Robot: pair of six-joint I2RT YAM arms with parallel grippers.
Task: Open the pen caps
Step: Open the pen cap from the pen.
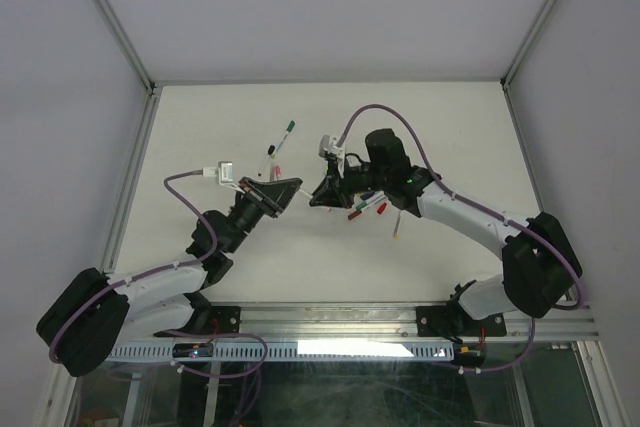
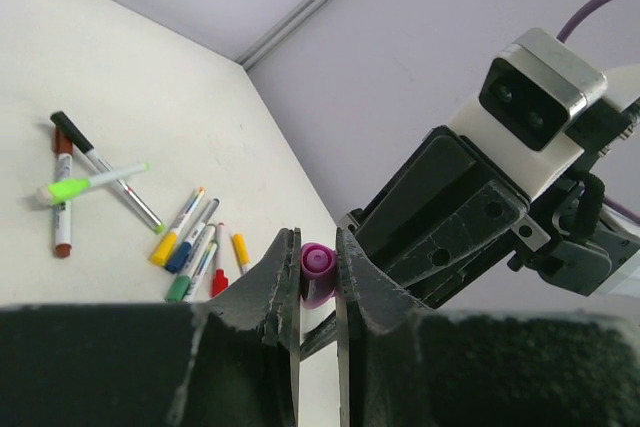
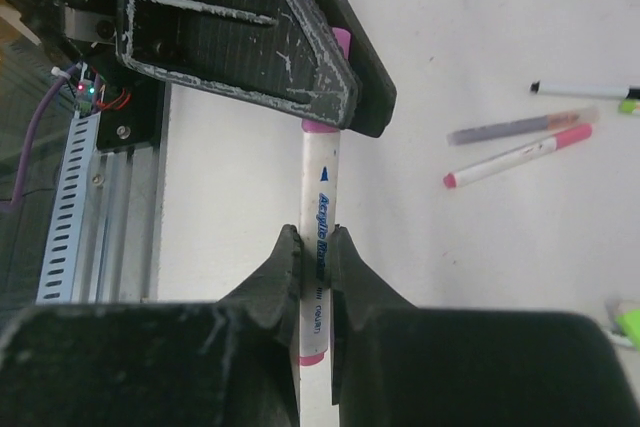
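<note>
A white pen (image 3: 320, 182) with blue lettering is held in the air between both grippers over the middle of the table. My right gripper (image 3: 316, 237) is shut on its barrel, and a pink band shows at the barrel's near end. My left gripper (image 2: 318, 247) is shut on the magenta pen cap (image 2: 318, 272) at the other end, with the cap's round top showing between the fingers. In the top view the left gripper (image 1: 295, 188) and right gripper (image 1: 318, 195) meet tip to tip. The join of cap and barrel shows just clear of the left fingers (image 3: 250, 37).
Several loose pens lie on the white table: a green-capped one (image 1: 286, 131) and a black one (image 1: 270, 157) behind the left gripper, and a cluster (image 1: 368, 207) under the right arm with a yellow one (image 1: 397, 228) nearby. A metal rail (image 1: 330, 322) runs along the near edge.
</note>
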